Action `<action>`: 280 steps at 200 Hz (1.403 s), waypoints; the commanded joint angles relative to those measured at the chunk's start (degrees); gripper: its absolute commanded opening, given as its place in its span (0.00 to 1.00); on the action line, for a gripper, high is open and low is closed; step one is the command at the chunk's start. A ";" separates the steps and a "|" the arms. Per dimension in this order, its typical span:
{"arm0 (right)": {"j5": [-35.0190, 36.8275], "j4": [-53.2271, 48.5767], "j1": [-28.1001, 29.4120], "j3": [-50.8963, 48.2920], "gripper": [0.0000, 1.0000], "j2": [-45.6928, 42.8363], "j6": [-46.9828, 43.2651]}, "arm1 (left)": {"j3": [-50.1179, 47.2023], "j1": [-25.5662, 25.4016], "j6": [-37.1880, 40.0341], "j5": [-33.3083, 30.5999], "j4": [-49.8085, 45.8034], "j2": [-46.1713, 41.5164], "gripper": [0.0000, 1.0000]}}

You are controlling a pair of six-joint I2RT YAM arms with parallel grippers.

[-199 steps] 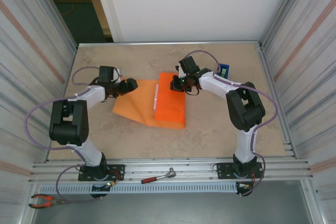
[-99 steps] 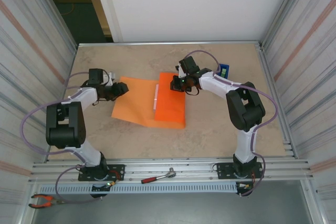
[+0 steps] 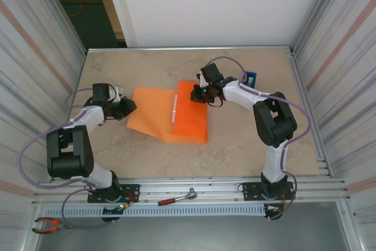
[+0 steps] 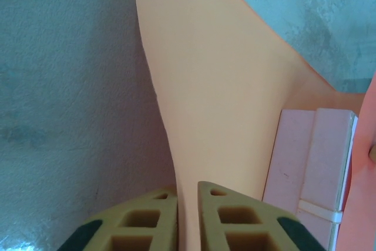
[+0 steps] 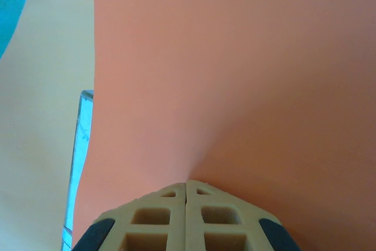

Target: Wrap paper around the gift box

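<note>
The orange paper [image 3: 151,114] lies mid-table, its right part folded over the gift box as a darker flap [image 3: 192,113]. Of the pale pink gift box [image 3: 174,110], a thin strip shows between the two paper parts. In the left wrist view the gift box [image 4: 311,168] lies to the right of the raised paper [image 4: 217,98]. My left gripper [image 3: 126,107] [image 4: 187,204] is closing on the paper's left edge. My right gripper [image 3: 197,93] [image 5: 187,189] is shut on top of the flap [image 5: 235,74], which creases at the fingertips.
A blue tape dispenser [image 3: 251,79] stands at the back right, behind the right arm. A red-handled tool [image 3: 176,198] lies on the front rail and orange pliers [image 3: 50,224] at the near left. Corrugated metal walls close in both sides.
My left gripper has drawn leftward and slightly nearer. The right gripper and its flap have stayed in place.
</note>
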 commanded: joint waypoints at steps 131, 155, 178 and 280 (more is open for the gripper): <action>1.40 -3.63 0.30 -3.59 0.00 3.05 -0.31 | -1.93 -15.84 -2.26 4.00 5.68 -16.98 0.00; 1.34 -3.58 0.37 -3.50 0.00 3.14 -0.32 | -1.10 -21.01 -5.21 1.92 7.21 -15.61 0.00; 1.43 -3.66 0.38 -3.54 0.00 3.19 -0.24 | 0.27 -25.06 -8.68 0.00 8.55 -13.36 0.00; 1.31 -3.77 0.73 -3.15 0.00 4.01 0.07 | 3.53 -39.73 -25.04 -8.96 24.35 -0.87 0.00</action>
